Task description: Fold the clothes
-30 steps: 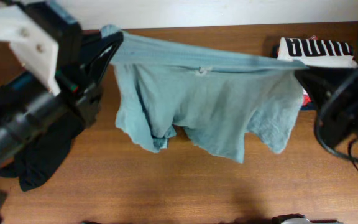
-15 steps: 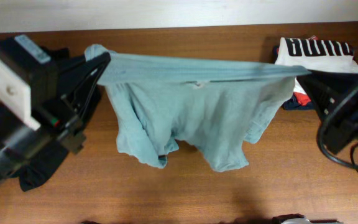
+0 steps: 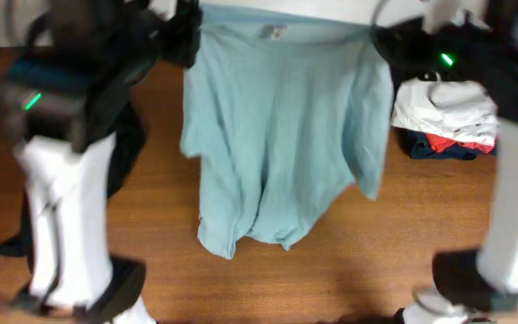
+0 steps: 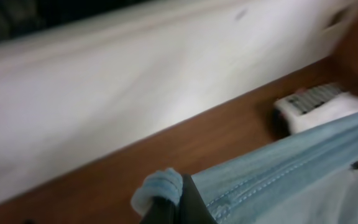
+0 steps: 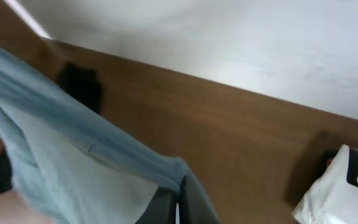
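The pale grey-teal shirt (image 3: 281, 126) hangs stretched between both grippers, high above the table, its lower edge drooping toward the front. My left gripper (image 3: 185, 29) is shut on its left top corner; in the left wrist view the fingers (image 4: 169, 202) pinch a bunched bit of the shirt (image 4: 291, 174). My right gripper (image 3: 383, 40) is shut on the right top corner; the right wrist view shows the fingers (image 5: 178, 198) clamped on the shirt (image 5: 73, 168). The black top (image 3: 120, 162) lies on the table at the left, mostly hidden by my left arm.
A pile with the white lettered shirt (image 3: 448, 108) over red and navy garments (image 3: 443, 146) sits at the right; it shows in the right wrist view (image 5: 347, 186) too. The wooden table (image 3: 331, 270) runs beneath. A white wall (image 5: 229, 37) is behind.
Both grippers have moved the shirt lower and toward the back, farther from the camera. The shirt now hangs long and straight instead of sagging wide. Both arms swung inward.
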Action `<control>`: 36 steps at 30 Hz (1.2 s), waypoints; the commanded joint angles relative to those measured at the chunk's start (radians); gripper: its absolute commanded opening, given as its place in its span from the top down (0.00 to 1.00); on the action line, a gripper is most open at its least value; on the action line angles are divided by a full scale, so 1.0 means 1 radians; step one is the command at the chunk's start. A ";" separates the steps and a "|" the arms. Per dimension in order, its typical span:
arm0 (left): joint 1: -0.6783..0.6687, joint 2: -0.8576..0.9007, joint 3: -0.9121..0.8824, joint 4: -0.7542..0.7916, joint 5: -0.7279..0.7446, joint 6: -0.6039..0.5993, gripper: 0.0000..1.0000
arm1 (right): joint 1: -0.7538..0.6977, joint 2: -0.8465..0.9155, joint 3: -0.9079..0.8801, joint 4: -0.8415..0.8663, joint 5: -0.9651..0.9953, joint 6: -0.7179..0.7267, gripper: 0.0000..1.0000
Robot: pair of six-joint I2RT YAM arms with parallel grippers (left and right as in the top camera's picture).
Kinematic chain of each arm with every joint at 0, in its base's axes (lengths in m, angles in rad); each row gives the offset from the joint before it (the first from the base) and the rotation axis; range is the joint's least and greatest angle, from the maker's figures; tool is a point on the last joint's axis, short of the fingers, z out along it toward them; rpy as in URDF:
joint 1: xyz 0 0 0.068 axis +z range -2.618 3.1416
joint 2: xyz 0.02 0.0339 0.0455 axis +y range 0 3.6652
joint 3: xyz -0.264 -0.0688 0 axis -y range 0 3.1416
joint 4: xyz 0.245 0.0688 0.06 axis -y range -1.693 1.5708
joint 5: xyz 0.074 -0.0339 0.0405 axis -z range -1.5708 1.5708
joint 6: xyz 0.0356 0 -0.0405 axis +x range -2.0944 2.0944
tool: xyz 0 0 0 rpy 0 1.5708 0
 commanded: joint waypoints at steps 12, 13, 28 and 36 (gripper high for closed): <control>0.057 0.372 0.008 0.416 -0.265 -0.002 0.48 | -0.021 0.365 0.000 0.528 0.143 0.023 0.04; 0.057 0.372 0.008 0.410 -0.265 -0.002 0.28 | -0.021 0.363 0.002 0.534 0.160 0.035 0.01; 0.095 0.359 0.008 -0.116 -0.264 0.016 0.01 | -0.013 0.289 0.000 -0.015 -0.009 0.003 0.01; 0.145 0.468 0.008 -0.241 -0.225 0.022 0.02 | 0.080 0.289 0.000 -0.179 0.009 -0.066 0.01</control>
